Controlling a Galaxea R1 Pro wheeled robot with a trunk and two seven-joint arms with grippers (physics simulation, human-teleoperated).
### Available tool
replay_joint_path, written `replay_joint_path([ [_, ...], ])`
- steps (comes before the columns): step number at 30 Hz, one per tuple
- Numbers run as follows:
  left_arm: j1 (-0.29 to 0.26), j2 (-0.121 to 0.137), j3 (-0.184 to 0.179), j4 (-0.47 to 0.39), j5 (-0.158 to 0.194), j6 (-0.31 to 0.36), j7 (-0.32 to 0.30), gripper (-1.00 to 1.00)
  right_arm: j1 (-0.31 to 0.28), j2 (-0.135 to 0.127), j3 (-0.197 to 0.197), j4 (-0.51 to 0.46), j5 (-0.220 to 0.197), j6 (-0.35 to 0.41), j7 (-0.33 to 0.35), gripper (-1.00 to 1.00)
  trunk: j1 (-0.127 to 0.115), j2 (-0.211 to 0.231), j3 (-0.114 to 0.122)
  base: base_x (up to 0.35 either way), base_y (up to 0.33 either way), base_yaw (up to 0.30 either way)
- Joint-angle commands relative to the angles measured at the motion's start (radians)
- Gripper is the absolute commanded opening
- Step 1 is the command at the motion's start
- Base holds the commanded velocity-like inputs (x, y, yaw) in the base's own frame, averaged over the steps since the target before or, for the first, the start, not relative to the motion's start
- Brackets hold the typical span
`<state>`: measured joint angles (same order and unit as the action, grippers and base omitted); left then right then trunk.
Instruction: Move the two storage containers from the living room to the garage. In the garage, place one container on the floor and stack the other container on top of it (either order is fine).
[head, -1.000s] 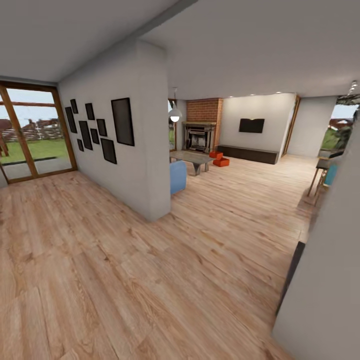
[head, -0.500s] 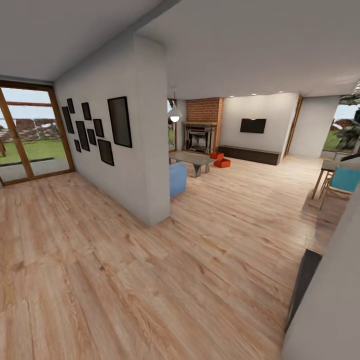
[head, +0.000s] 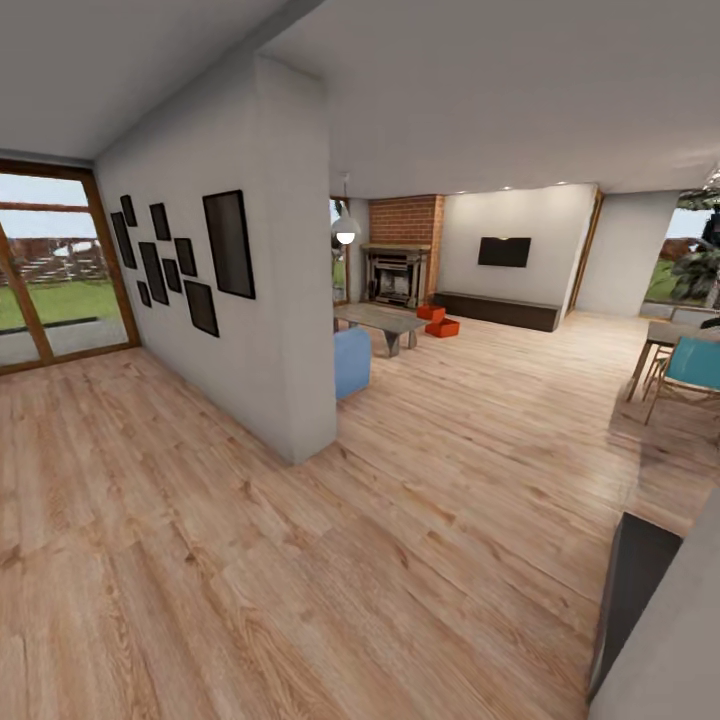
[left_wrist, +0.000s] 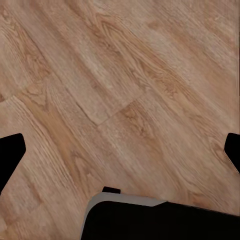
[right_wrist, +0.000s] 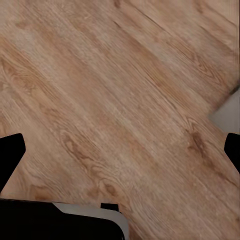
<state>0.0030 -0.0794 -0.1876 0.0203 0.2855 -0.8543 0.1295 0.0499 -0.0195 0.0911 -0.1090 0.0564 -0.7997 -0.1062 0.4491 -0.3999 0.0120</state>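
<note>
The two storage containers, orange-red low bins, lie far ahead on the light wood planks of the living room: one (head: 432, 312) nearer the fireplace (head: 396, 276), the other (head: 442, 326) just in front of it. They sit touching or nearly so, beside the red brick chimney (head: 405, 220). My left gripper (left_wrist: 120, 152) is open over bare planks, its dark fingertips (left_wrist: 11, 155) wide apart and nothing between them. My right gripper (right_wrist: 120, 152) is open the same way above the planks. The garage and its floor are out of view.
A white dividing wall (head: 290, 330) hung with black frames juts out at centre left, a blue seat (head: 351, 362) behind its corner. A low grey table (head: 382, 318) stands before the containers, a dark bench (head: 497, 309) behind. A teal chair (head: 692, 365) and dark panel (head: 635, 590) are right.
The whole head view has shifted as I roll forward: the pale wall at the right edge narrows and the teal chair comes more fully into sight. The containers stay put.
</note>
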Motion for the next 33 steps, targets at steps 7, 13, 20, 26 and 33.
replay_joint_path([
  [7,0.0,0.002,-0.009,0.001,0.005,-0.005,0.008,1.0,0.001,0.0,0.007,-0.001,0.006,0.0,-0.01,1.0,0.001,0.0,0.0,0.325,0.037,-0.261],
  [13,0.0,0.002,-0.009,0.001,0.006,-0.006,0.007,1.0,0.001,0.0,0.007,-0.001,0.006,0.001,-0.01,1.0,0.001,0.0,0.0,0.325,0.001,-0.261],
  [20,0.0,0.003,-0.009,0.001,0.005,-0.006,0.007,1.0,0.001,0.0,0.007,-0.001,0.006,0.002,-0.01,1.0,0.001,0.0,0.0,0.325,0.0,-0.269],
  [26,0.0,0.003,-0.009,0.001,0.005,-0.006,0.007,1.0,0.001,0.0,0.007,-0.001,0.006,0.002,-0.011,1.0,0.001,0.0,0.0,0.325,0.0,-0.171],
  [33,0.0,0.002,-0.009,0.001,0.005,-0.005,0.007,1.0,0.001,0.0,0.007,-0.001,0.006,0.001,-0.012,1.0,0.001,0.0,0.0,0.325,0.045,-0.015],
])
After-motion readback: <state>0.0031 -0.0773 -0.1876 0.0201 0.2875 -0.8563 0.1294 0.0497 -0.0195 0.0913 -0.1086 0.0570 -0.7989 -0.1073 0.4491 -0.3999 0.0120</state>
